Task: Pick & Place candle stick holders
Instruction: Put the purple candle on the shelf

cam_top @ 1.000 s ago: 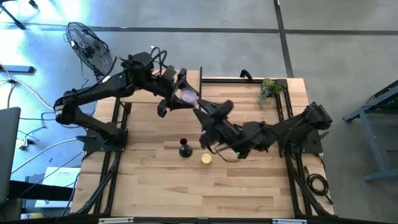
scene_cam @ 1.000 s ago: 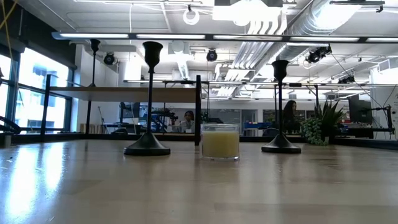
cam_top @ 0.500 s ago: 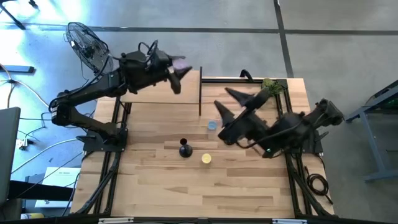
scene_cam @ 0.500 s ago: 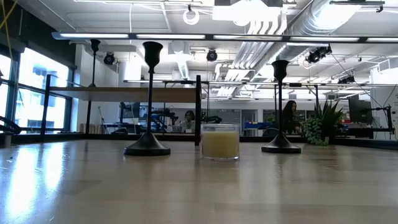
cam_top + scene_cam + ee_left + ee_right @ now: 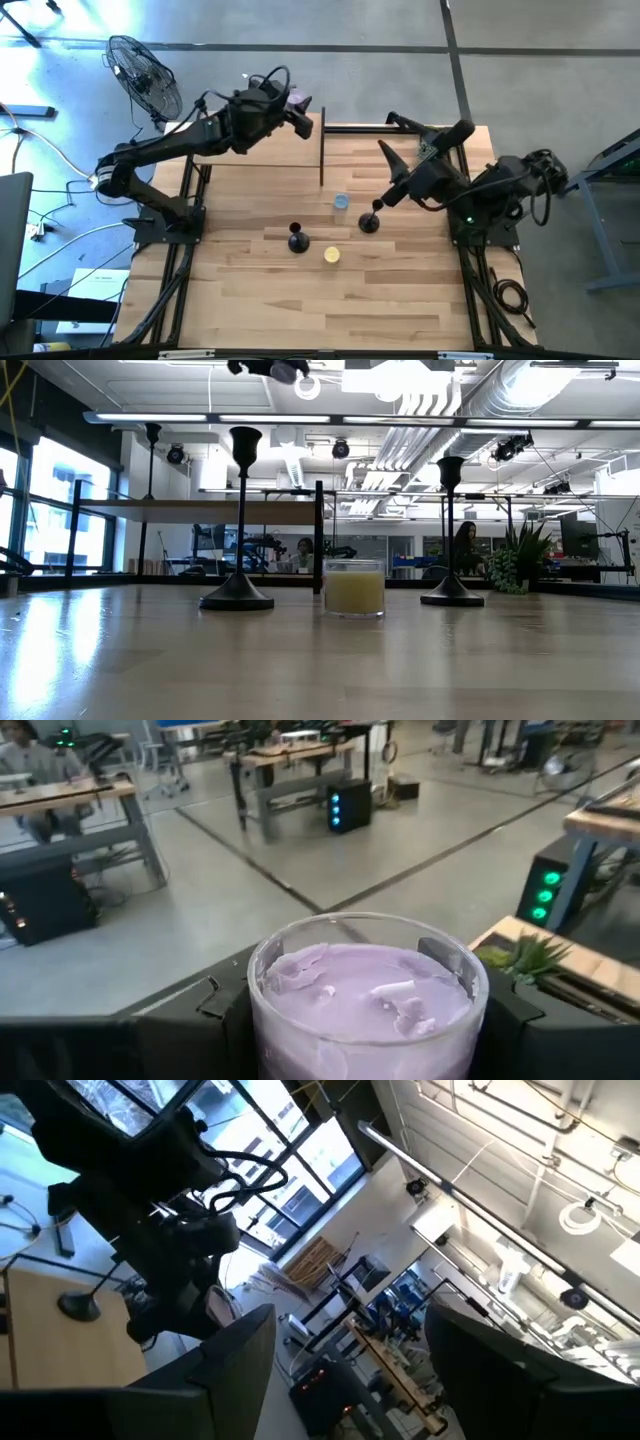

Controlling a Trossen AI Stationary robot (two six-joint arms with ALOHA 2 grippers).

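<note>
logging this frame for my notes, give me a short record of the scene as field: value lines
left claw: raised over the table's far edge, shut on a purple candle jar
right claw: open, empty, lifted at the right side of the table
candle stick holders on table: two seen from above, one mid-table, one to its right near the right arm
third holder: stands on a far shelf in the low view
yellow candle: in front of and between the two holders
blue candle: farther back, mid-table
plant: far right corner

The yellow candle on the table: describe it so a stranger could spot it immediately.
On the wooden table seen from above, look near the middle, between two black candle stick holders. The yellow candle sits nearest the front edge, a clear glass of pale yellow wax, unlike the small blue one behind.
</note>
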